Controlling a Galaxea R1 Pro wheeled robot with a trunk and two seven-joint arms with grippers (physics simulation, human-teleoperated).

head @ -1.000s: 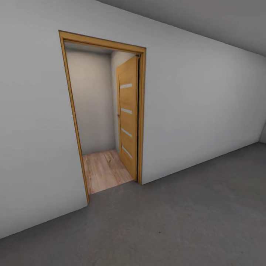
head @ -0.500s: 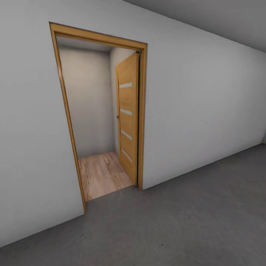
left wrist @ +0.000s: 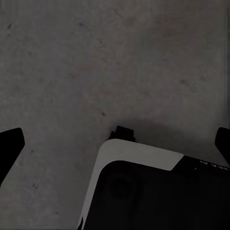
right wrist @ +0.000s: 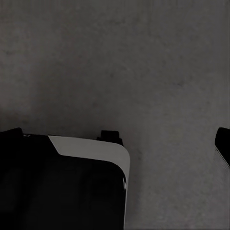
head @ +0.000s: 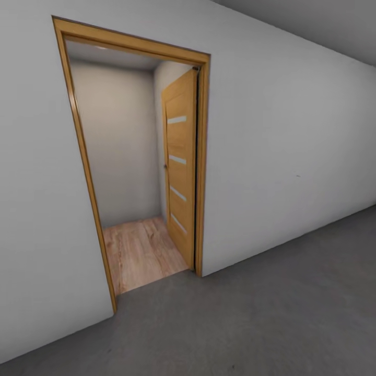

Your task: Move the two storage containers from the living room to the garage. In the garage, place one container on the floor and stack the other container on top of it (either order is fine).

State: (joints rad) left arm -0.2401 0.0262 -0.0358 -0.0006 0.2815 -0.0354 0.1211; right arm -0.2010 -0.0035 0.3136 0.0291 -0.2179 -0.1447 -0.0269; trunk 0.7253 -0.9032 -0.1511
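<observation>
Presently the grey concrete floor [head: 271, 313] and white wall [head: 292, 146] dominate the head view, with a wood-framed doorway [head: 136, 167] opening onto pale plank flooring [head: 138, 253]; its door [head: 181, 167] stands swung inward. No storage container is visible. Left gripper [left wrist: 115, 143] and right gripper [right wrist: 120, 143] hang over concrete, fingertips spread wide, holding nothing. Risk: the base could clip the frame or door edge if it enters off-centre.

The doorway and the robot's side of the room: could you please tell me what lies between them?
In the head view, bare dark grey concrete floor runs up to the wood-framed doorway; the open door swings inward over pale plank flooring.
</observation>
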